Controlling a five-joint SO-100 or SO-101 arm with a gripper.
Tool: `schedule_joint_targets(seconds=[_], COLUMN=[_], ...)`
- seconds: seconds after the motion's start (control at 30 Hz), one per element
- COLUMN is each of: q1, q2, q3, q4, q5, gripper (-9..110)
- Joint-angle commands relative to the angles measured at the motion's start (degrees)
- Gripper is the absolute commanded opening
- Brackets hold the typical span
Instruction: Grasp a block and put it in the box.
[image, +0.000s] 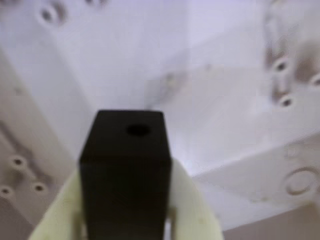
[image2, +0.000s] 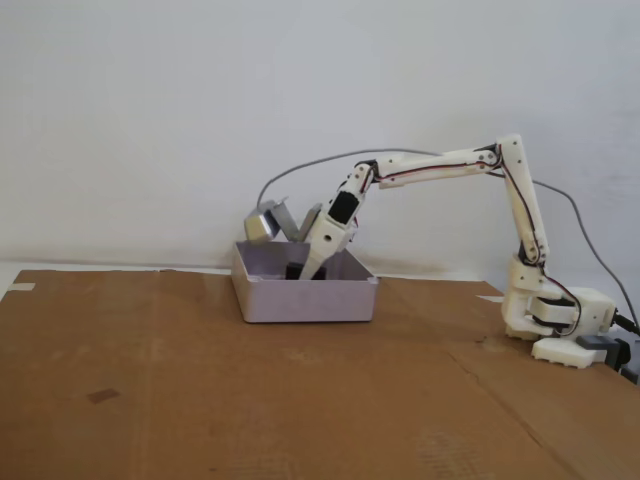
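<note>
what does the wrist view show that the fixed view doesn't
Only the wrist view shows the round hole in the end face of the small matte black rectangular block, the pale fingers on either side of it, and the box's inner floor.

Only the fixed view shows the whole white arm, the brown cardboard surface and the arm's own wrist camera over the box.

Both show the block held by the gripper inside the shallow pale lilac-grey plastic box.
</note>
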Motion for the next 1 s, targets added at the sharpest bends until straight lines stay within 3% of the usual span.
schedule_joint_targets(seconds=[0.0, 0.57, 0.8, 0.97], q1=[-0.3, -0.2, -0.3, -0.4], q2=[9.8, 10.0, 10.0, 10.0], q3=[-1.2, -2.0, -1.8, -2.0], q4=[-2.4, -2.5, -2.5, -2.5], q5=[0.1, 0.2, 0.2, 0.2], gripper=[0, 0, 20, 25])
